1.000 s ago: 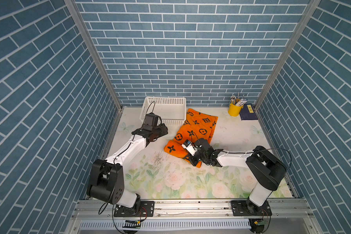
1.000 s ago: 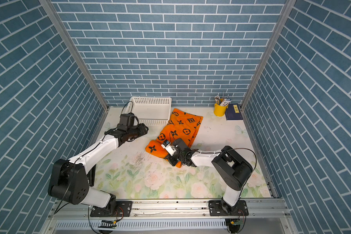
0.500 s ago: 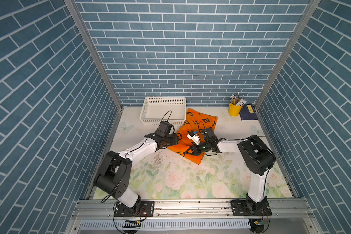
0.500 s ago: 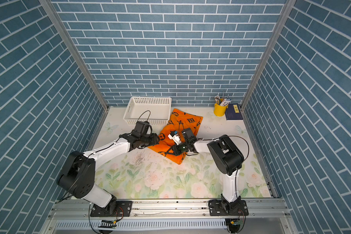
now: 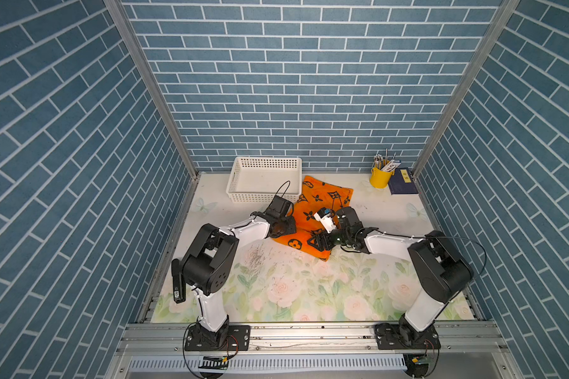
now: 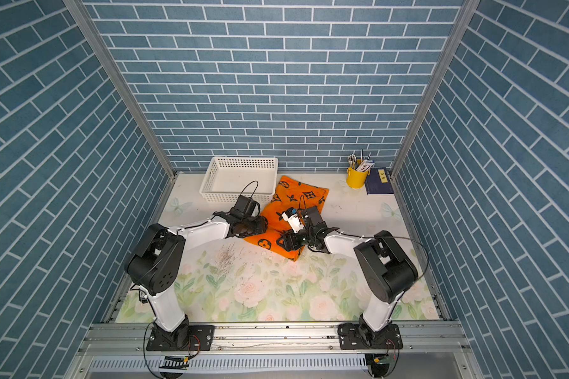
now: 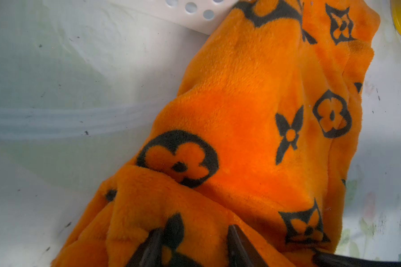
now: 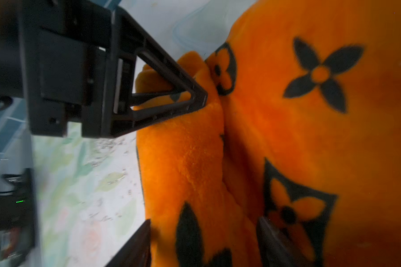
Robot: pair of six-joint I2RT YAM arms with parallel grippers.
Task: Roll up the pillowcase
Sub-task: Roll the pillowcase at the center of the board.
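The orange pillowcase (image 5: 322,200) with black flower motifs lies at the back middle of the table, its near end folded over into a thick roll (image 5: 296,241). My left gripper (image 5: 286,226) is low at the roll's left end. In the left wrist view it (image 7: 195,228) stands open, fingers sunk into the plush on either side of a fold. My right gripper (image 5: 319,242) sits on the roll's right end. The right wrist view shows it (image 8: 204,220) open wide over the fabric, with the left gripper's fingertip (image 8: 196,97) pressing the roll further along.
A white perforated basket (image 5: 266,159) stands at the back, touching the pillowcase's far left corner. A yellow cup of pens (image 5: 380,178) and a dark blue book (image 5: 403,185) sit at the back right. The floral table cover (image 5: 293,288) stretches to the near edge.
My left arm swung from beside the basket onto the pillowcase's near left end. My right gripper carried the near edge back over the fabric, then opened.
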